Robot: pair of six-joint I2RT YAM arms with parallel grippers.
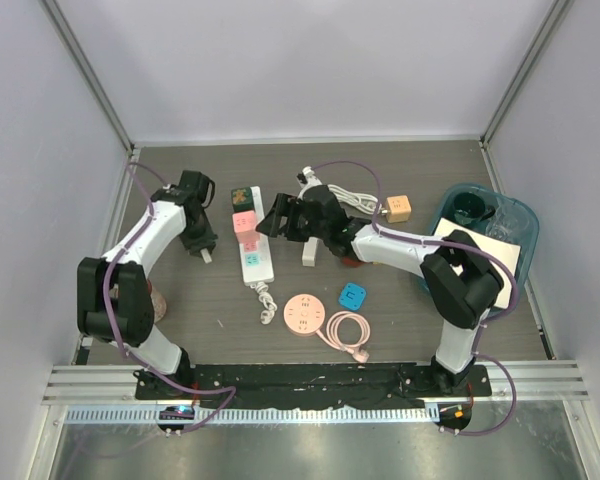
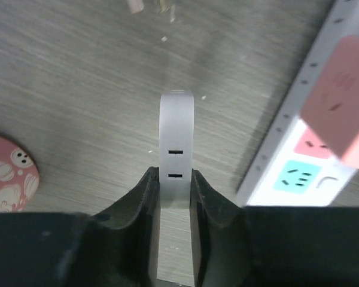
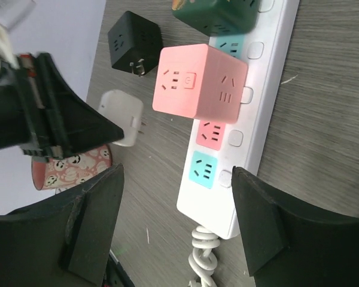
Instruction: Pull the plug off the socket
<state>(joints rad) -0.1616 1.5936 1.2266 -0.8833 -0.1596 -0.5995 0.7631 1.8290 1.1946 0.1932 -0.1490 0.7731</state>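
Landmark: the long white plastic power strip (image 1: pixel 257 262), lying on the grey wood-grain table (image 1: pixel 410 340) with one short end toward the arm bases.

Left gripper (image 2: pixel 175 179): jaws clamped on the flat white plastic plug (image 2: pixel 176 137). They pinch its near end, and its rounded far end sticks out past the fingertips. The plug is off the strip, on the strip's left side, with a band of bare table between it and the strip's left long edge. The right wrist view shows short prongs on the plug's strip-facing side.

Right gripper (image 3: pixel 178 179): jaws spread wide with nothing between them. It hangs beside the strip's right long edge, about level with the pink cube. It does not touch the strip.

On the strip:
- A pink plastic cube adapter (image 3: pixel 197 84) sits mid-length and overhangs the left edge.
- A dark green cube adapter (image 3: pixel 218 15) sits just beyond it, toward the far end.
- The pink and teal sockets nearer the arm bases are uncovered.

Room around the strip:
- Left: a black cube adapter (image 3: pixel 134 42) lies by the far half, and a pink patterned cup (image 3: pixel 72 164) stands well off the near half.
- Right: a small white block (image 1: pixel 308 255) lies near the long edge.
- Near end: the coiled white cord (image 1: pixel 266 300), with a round pink socket hub (image 1: pixel 305 313) just past it.
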